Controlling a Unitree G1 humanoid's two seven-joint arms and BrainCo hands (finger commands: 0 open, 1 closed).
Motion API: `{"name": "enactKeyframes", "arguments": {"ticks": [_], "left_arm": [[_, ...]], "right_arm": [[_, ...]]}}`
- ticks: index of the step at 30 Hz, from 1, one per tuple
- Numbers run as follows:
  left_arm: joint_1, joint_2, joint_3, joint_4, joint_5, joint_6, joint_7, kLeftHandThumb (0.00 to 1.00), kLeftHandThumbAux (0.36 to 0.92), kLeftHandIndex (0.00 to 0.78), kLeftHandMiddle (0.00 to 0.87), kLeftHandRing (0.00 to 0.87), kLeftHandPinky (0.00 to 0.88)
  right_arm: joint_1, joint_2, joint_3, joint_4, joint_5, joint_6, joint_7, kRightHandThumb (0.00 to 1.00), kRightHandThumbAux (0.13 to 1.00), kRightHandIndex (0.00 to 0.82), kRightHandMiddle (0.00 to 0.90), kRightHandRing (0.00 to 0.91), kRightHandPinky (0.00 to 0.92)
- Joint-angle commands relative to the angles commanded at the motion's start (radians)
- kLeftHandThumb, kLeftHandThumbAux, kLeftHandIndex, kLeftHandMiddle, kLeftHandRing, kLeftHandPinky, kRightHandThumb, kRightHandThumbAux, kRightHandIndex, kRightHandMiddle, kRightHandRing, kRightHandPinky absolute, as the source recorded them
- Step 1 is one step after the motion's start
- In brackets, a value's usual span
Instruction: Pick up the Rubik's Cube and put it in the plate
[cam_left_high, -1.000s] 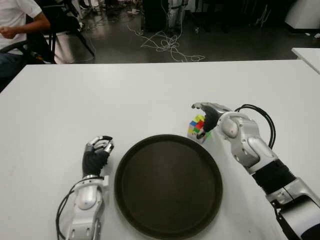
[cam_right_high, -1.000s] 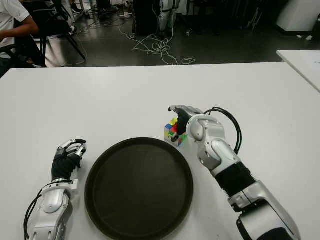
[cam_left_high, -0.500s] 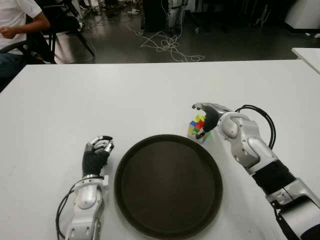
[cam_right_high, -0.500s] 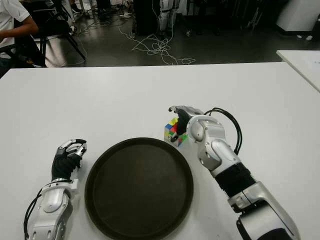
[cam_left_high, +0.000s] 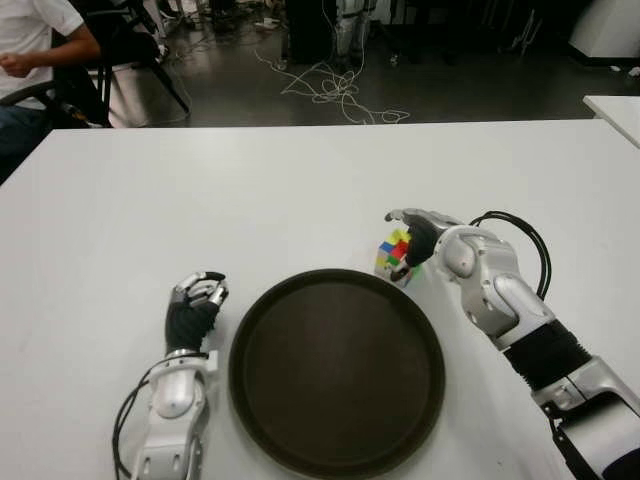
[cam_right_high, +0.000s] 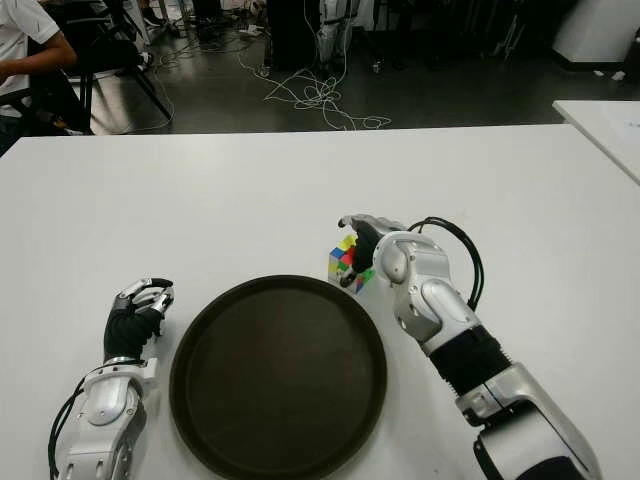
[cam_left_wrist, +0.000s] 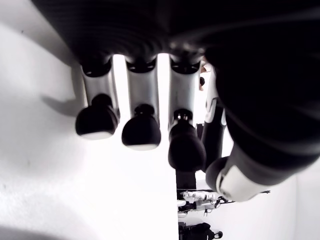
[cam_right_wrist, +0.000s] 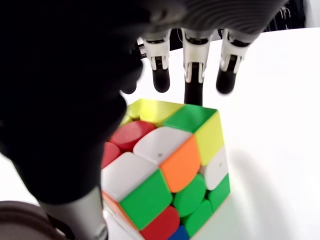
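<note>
One cube just beyond the plate's far rim

One Rubik's cube (cam_right_wrist: 165, 170) sits on the white table (cam_left_high: 250, 190), just past the far right rim of the dark round plate (cam_left_high: 337, 372). The right hand (cam_left_high: 418, 234) arches over it, fingers (cam_right_wrist: 161, 81) spread wide above its top, not gripping. The left hand (cam_left_high: 194, 305) shows left of the plate, fingers curled, holding nothing.

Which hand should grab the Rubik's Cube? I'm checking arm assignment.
Right. The right hand is already at the Rubik's Cube, fingers open over it, beside the plate. The left hand is curled on the plate's left side.
</note>
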Motion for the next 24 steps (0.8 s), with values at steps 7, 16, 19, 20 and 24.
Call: {"name": "enactKeyframes", "arguments": {"ticks": [7,16,19,20,24], "left_arm": [[0.001,0.003,-0.003,0.007,-0.001,-0.018,-0.003,0.709,0.705,0.443,0.814,0.825,0.819],[0.001,0.004,-0.004,0.004,0.004,-0.010,-0.001,0.710,0.705,0.444,0.814,0.824,0.818],[-0.001,0.006,-0.003,0.008,0.003,-0.009,-0.001,0.710,0.705,0.444,0.814,0.826,0.821],[-0.001,0.006,-0.003,0.010,0.003,-0.009,-0.001,0.710,0.704,0.444,0.815,0.826,0.821],[-0.002,0.006,-0.001,0.011,0.001,-0.007,-0.002,0.710,0.704,0.444,0.815,0.826,0.821]], "right_arm": [[0.009,-0.008,-0.002,0.003,0.003,-0.038,-0.041,0.000,0.870,0.061,0.124,0.125,0.084],[0.007,-0.007,0.003,0.005,0.000,-0.029,-0.035,0.000,0.851,0.069,0.144,0.151,0.119],[0.010,-0.006,0.000,0.003,0.005,-0.031,-0.037,0.000,0.856,0.067,0.142,0.149,0.117],[0.011,-0.006,-0.002,0.003,0.007,-0.032,-0.037,0.000,0.861,0.066,0.138,0.145,0.116],[0.013,-0.001,-0.007,0.006,0.016,-0.030,-0.036,0.000,0.873,0.066,0.134,0.141,0.115]]}}
